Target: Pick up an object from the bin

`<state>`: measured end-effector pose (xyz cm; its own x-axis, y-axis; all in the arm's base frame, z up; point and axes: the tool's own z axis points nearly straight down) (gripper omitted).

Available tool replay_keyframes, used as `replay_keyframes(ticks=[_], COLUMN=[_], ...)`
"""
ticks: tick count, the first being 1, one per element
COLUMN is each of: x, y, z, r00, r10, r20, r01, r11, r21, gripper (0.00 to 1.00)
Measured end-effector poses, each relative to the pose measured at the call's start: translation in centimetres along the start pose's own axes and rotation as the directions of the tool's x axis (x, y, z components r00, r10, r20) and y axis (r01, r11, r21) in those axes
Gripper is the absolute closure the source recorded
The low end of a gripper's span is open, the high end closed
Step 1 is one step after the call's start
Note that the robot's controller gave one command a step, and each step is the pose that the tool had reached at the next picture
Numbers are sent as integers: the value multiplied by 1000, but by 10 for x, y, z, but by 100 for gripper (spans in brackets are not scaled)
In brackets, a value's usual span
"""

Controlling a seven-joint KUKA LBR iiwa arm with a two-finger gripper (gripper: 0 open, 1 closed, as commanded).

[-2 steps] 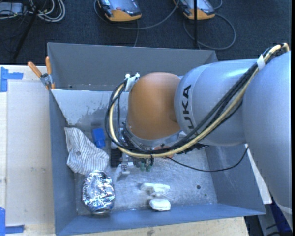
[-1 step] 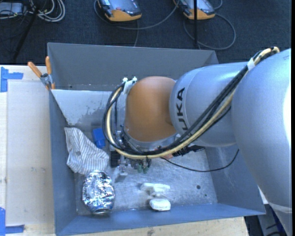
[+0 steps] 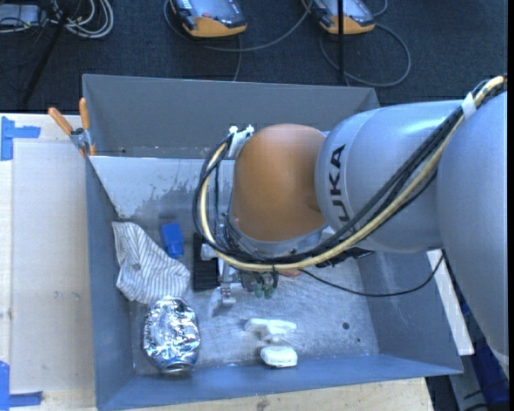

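Pincer (image 3: 227,296) mostly hidden under orange cover (image 3: 274,182), opening impossible to tell, striped cloth (image 3: 146,259) near

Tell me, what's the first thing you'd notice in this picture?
The big grey robot arm with its round orange cover jumps out first, reaching from the right over the middle of the grey bin. Next comes the shiny crumpled silver can near the bin's front left corner, with a striped cloth lying just beyond it.
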<state>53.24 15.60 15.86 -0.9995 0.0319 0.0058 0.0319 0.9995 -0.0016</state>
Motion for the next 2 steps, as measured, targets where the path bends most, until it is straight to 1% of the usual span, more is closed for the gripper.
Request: replay_keyframes(ticks=[1, 2], x=[-76, -76], y=[-32, -32], z=[43, 43], r00=[1000, 1000], r10=[13, 13], r20=[6, 6], r01=[-13, -13], r11=[1000, 1000], r21=[-2, -2], gripper=[100, 100])
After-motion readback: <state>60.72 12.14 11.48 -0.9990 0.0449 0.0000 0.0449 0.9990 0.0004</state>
